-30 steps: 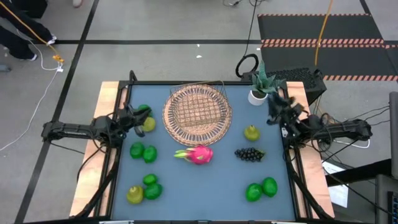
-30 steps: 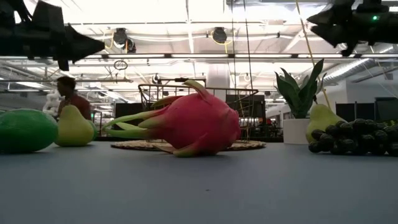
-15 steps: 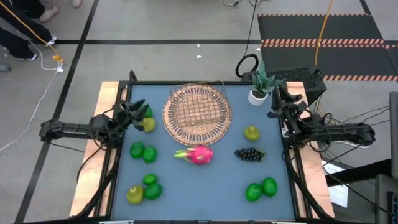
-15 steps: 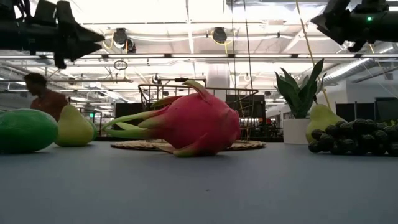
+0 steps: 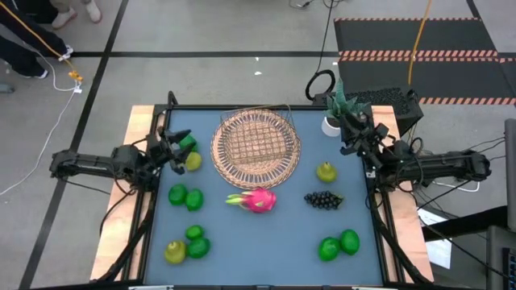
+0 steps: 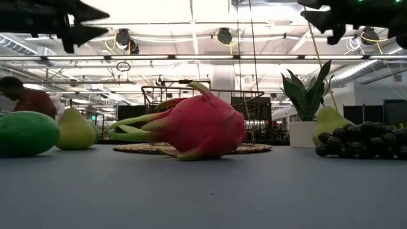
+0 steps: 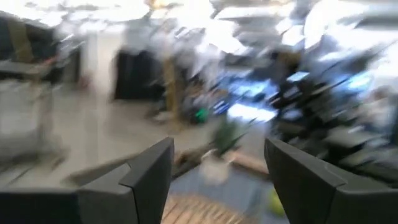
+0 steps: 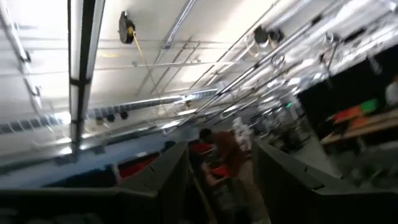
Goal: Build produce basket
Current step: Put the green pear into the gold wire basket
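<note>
The tan wicker basket (image 5: pixel 256 145) lies flat at the table's far middle and holds nothing. Toy produce lies around it on the blue table: a pink dragon fruit (image 5: pixel 256 199) (image 6: pixel 197 130), a dark grape bunch (image 5: pixel 323 200), a pear (image 5: pixel 326 171), a pear (image 5: pixel 193 161) beside a green fruit (image 5: pixel 187 141), and more green fruits (image 5: pixel 185 196) (image 5: pixel 339 244). My left gripper (image 5: pixel 176 147) (image 7: pixel 217 180) is open and empty, raised above the left pear. My right gripper (image 5: pixel 347 129) (image 8: pixel 221 180) is open and empty, raised near the plant pot (image 5: pixel 332 123).
A small white pot with a green plant stands at the far right corner. A pear and two green fruits (image 5: pixel 188 244) lie near the front left. A raised dark frame (image 5: pixel 242 107) borders the table. A person (image 6: pixel 28 100) shows in the room beyond the table.
Both grippers have risen, as the low view shows. My right gripper has also gone toward the table's left, nearer the plant pot. The fruits and the basket have stayed where they were.
</note>
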Available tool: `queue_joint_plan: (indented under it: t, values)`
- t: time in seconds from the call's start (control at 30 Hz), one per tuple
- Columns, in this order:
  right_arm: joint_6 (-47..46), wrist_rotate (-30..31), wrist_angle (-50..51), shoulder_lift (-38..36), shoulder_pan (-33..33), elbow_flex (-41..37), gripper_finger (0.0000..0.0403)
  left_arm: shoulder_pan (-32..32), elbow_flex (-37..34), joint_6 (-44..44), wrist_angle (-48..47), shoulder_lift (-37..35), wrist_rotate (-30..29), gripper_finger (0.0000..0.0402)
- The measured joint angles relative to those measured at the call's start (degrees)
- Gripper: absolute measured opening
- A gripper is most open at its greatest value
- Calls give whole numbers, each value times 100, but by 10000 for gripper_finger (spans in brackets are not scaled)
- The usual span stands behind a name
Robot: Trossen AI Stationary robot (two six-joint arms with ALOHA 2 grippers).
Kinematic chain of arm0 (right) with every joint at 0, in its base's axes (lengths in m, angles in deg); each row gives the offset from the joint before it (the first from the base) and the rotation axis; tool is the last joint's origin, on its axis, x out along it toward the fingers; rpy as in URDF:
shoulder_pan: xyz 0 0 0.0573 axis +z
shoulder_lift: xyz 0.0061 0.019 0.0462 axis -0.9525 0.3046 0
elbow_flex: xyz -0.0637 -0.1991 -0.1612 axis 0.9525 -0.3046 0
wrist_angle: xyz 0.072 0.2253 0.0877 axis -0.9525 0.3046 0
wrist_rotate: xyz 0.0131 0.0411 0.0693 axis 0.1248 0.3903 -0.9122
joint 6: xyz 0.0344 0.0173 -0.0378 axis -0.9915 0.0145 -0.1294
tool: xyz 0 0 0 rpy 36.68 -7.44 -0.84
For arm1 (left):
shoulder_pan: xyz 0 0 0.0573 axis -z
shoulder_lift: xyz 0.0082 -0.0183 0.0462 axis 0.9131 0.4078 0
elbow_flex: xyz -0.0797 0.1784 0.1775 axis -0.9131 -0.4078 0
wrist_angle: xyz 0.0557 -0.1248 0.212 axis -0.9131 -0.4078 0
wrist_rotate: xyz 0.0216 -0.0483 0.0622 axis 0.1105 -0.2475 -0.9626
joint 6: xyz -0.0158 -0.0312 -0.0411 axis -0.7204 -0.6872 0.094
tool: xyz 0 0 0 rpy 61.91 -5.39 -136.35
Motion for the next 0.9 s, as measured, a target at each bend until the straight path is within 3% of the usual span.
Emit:
queue_joint_plan:
  t: [0.1, 0.27, 0.43, 0.67, 0.9]
  values:
    - [-168, -2, -2, 161, 0, 41, 171, -2, 326, -711, -1068, 428, -715, 253]
    - [221, 0, -327, 186, 0, 73, 171, 133, 1178, -2340, -2667, 1593, -715, 253]
    - [668, 6, -498, 199, -2, 79, 171, 21, 2131, -3792, -4611, 2646, -1151, 253]
    - [1038, 6, -647, 201, -13, 79, 171, -308, 2812, -5495, -6746, 3348, -716, 253]
    - [1033, 6, -653, 199, -13, 79, 171, -503, 2873, -6223, -7713, 3333, 37, 252]
